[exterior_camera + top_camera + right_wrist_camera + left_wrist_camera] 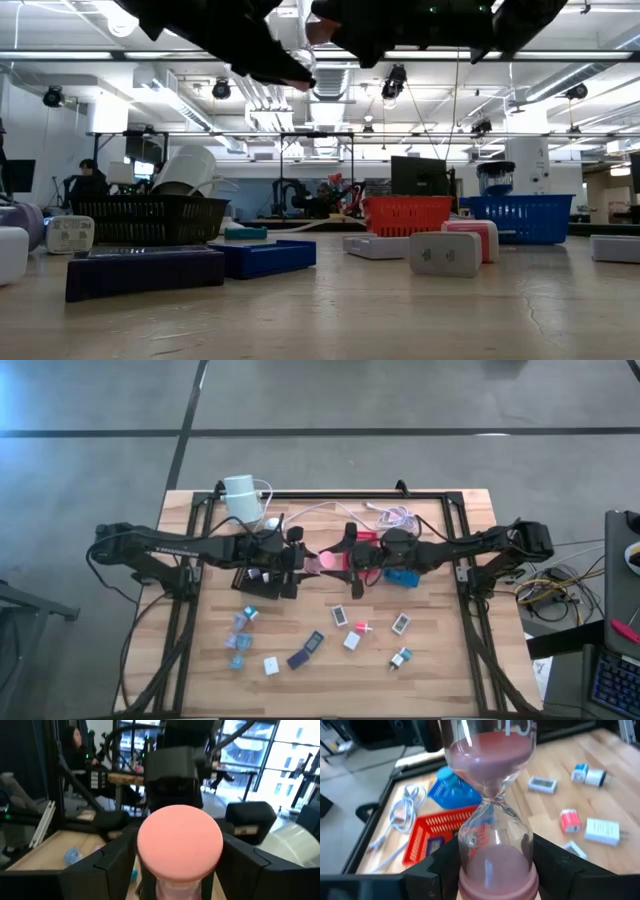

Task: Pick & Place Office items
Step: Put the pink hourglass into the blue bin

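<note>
An hourglass with pink sand and pink end caps hangs in the air between my two grippers, above the table's middle. My left gripper is shut on one end of it, seen in its wrist view. My right gripper is on the other end. Both also show at the top of the low view, with the hourglass between them. Several tiny office items lie flat on the wood toward the near edge, such as a white piece, a dark purple one and teal ones. My left gripper pinches the hourglass at its pink cap and the bulb next to it between its two fingers. The fingers come slanting down from the table's left. The hourglass runs on away from the fingers, lifted clear of the table. My right gripper has the round pink cap of the other end between its two fingers, which stand against the cap's rim on either side. The fingers come level from the table's right. The hourglass is clear of the table.
A black basket, a red basket and a blue basket stand under and behind the grippers. A white cylinder and white cable lie at the far edge. A black frame rims the table.
</note>
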